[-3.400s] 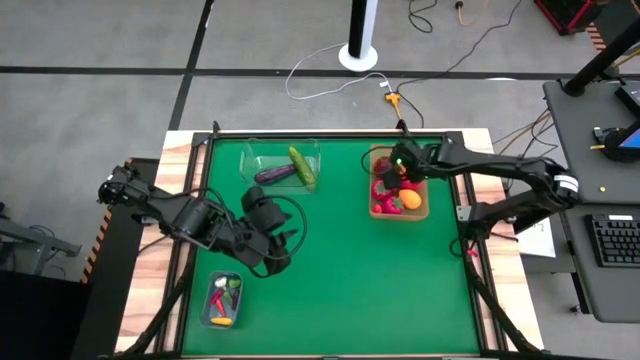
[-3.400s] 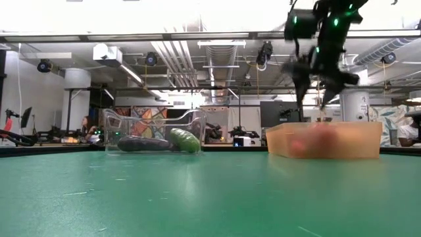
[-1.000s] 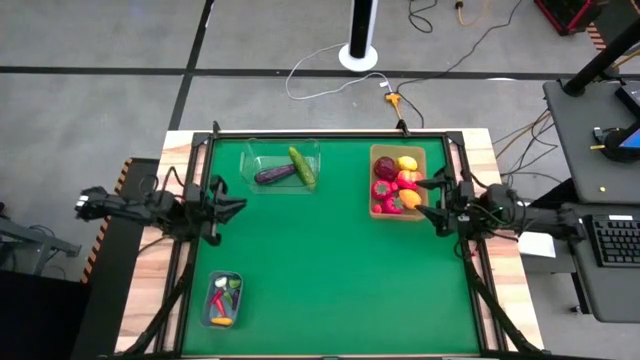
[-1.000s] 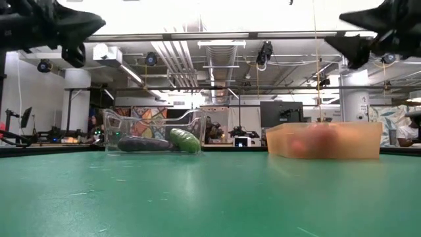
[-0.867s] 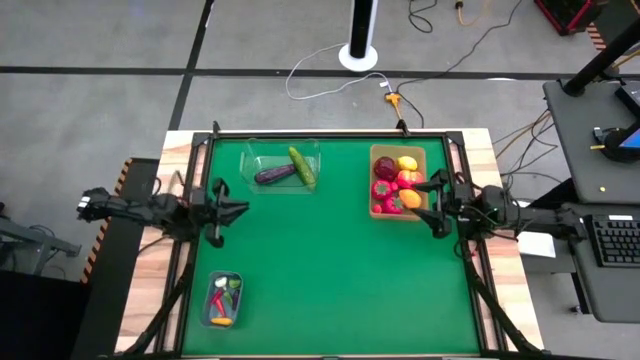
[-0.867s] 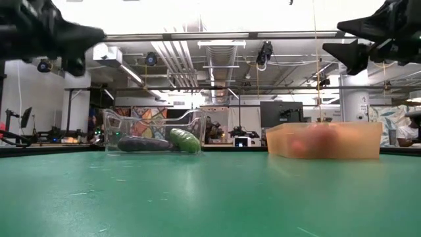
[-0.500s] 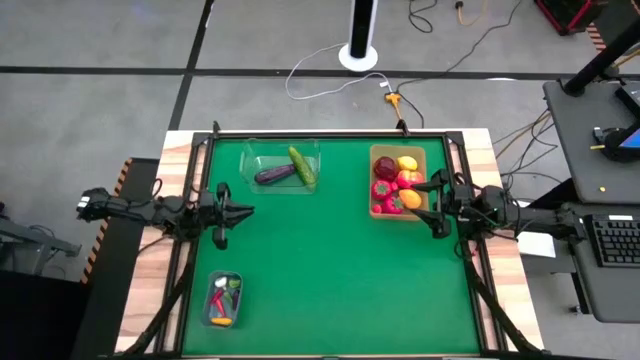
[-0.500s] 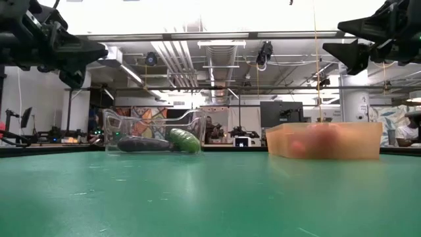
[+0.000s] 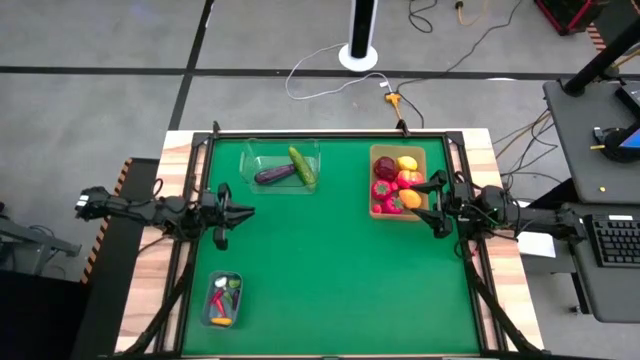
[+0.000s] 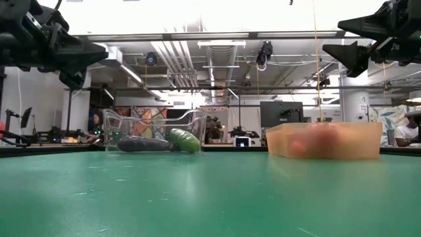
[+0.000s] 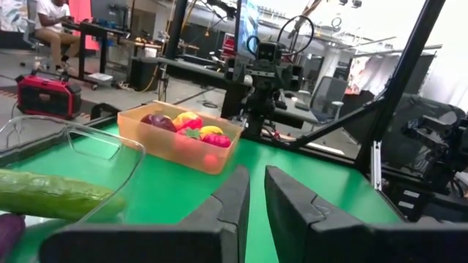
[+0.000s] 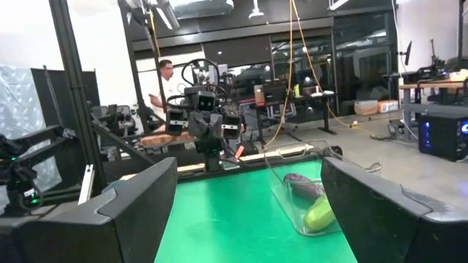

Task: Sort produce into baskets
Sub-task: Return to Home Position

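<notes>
A purple eggplant (image 9: 272, 174) and a green cucumber (image 9: 302, 165) lie in the clear tub (image 9: 252, 150) at the far left. The tan tray (image 9: 398, 214) at the far right holds red, yellow and orange round fruits (image 9: 398, 181). Small chillies (image 9: 221, 301) lie in the bluish tub (image 9: 222, 277) near the front left corner. My left gripper (image 9: 240, 211) hovers shut over the table's left edge and points right, with nothing between its fingers (image 11: 228, 212). Beside the tray, at the right edge, my right gripper (image 9: 430, 203) is held level, open and pointing left.
Black frame rails (image 9: 190, 230) and wooden borders run along the table's sides. The green mat's middle (image 9: 330, 270) lies between the two grippers. In the room beyond the table, a person (image 12: 162, 80) sits among desks.
My left gripper has drawn back a little toward the table's left edge, dipped slightly and rolled about its own axis. The produce and the baskets have stayed in place.
</notes>
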